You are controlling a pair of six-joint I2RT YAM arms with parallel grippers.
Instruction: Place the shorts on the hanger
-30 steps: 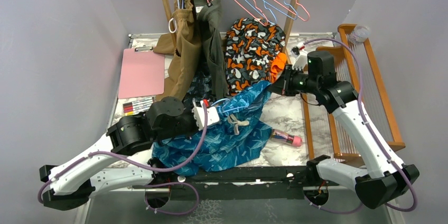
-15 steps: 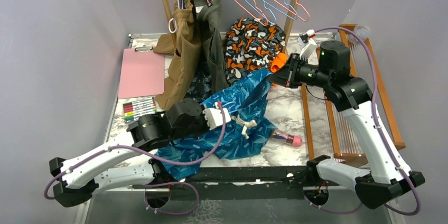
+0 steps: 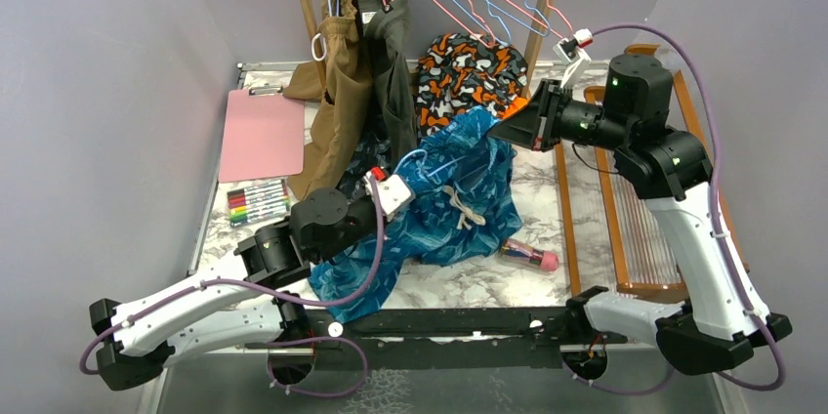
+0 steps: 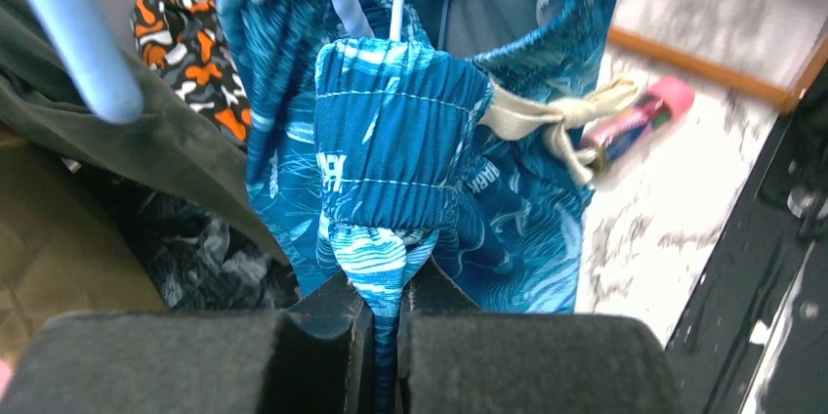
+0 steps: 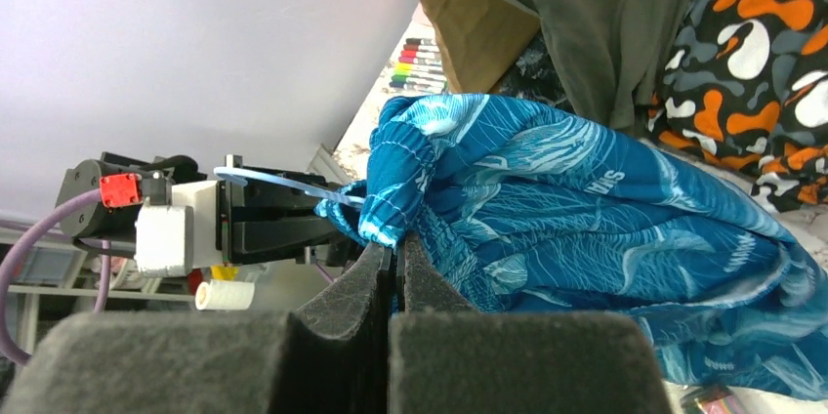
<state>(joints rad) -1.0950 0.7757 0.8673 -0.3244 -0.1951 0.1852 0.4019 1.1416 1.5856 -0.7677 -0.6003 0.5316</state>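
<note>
Above the marbled white worktop (image 3: 532,201), the shiny teal-blue wave-print shorts (image 3: 444,224) hang stretched between both arms, apparently to hold the waist open; the thin light-blue wire hanger (image 5: 278,183) reaches into that opening (how far is hidden); the right gripper (image 5: 395,256) and left gripper (image 4: 387,305) each pinch the gathered waistband.

A pink clipboard (image 3: 261,134) lies flat at the left of the marble tabletop (image 3: 532,194), with a row of coloured markers (image 3: 258,201) just below it. At upper centre a tan garment (image 3: 337,111) and an olive garment (image 3: 391,53) hang side by side, with an orange, black and white blotch-patterned garment (image 3: 464,77) to their right. Pink wire hangers (image 3: 553,14) hang at the top. A slatted wooden rack (image 3: 635,228) fills the right side, and a pink-capped tube (image 3: 528,256) lies beside its lower left.
</note>
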